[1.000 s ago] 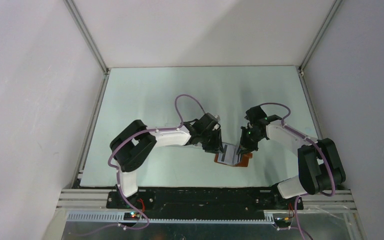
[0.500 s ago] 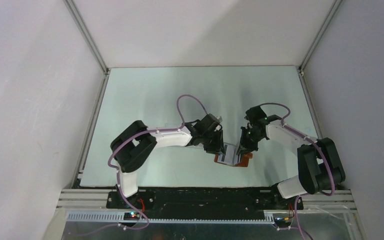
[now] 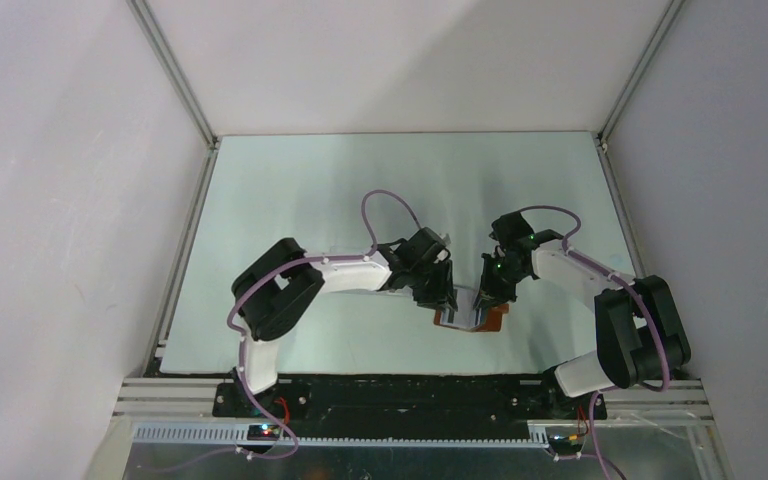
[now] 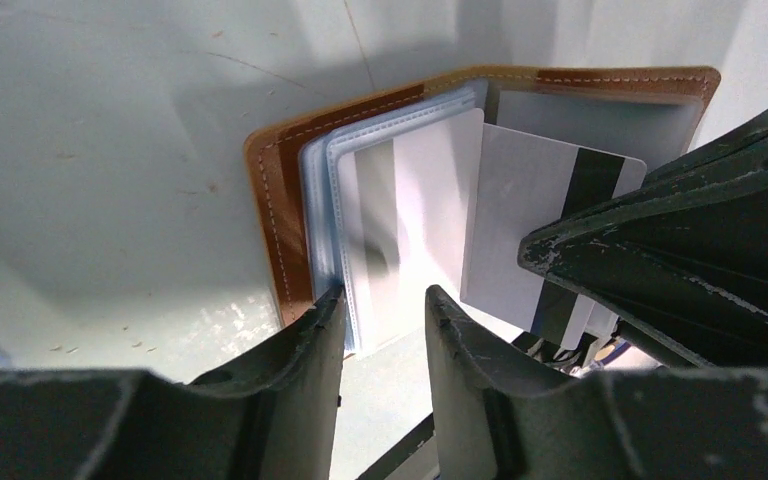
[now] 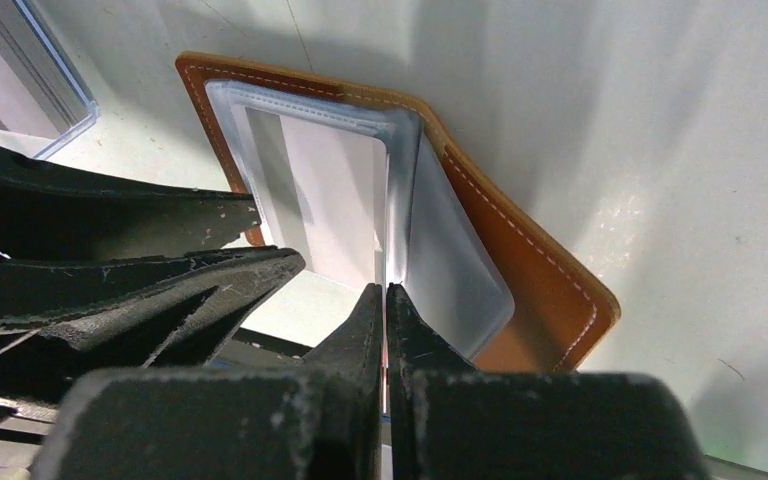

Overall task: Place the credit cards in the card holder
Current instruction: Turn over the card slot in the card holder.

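Observation:
The card holder [image 3: 496, 319] lies open on the table between both grippers, tan-brown leather [image 4: 273, 220] with pale blue-grey sleeves. A white credit card [image 4: 415, 205] sits in a sleeve. My right gripper [image 3: 482, 300] is shut on a second credit card with a dark stripe [image 4: 545, 195], held upright over the holder's fold. In the right wrist view it is edge-on between my shut jaws [image 5: 386, 292], against the leather [image 5: 535, 275]. My left gripper [image 4: 382, 308] is open, its left finger [image 4: 315, 335] touching the near edge of the sleeves.
The pale green table [image 3: 300, 190] is boxed in by white walls with metal frame posts [image 3: 175, 75]. A metal rail [image 3: 410, 385] runs along the near edge by the arm bases. The two grippers are close together over the holder.
My left gripper has moved a little to the right, closer to the holder and to the right gripper. The right gripper has kept still with its card.

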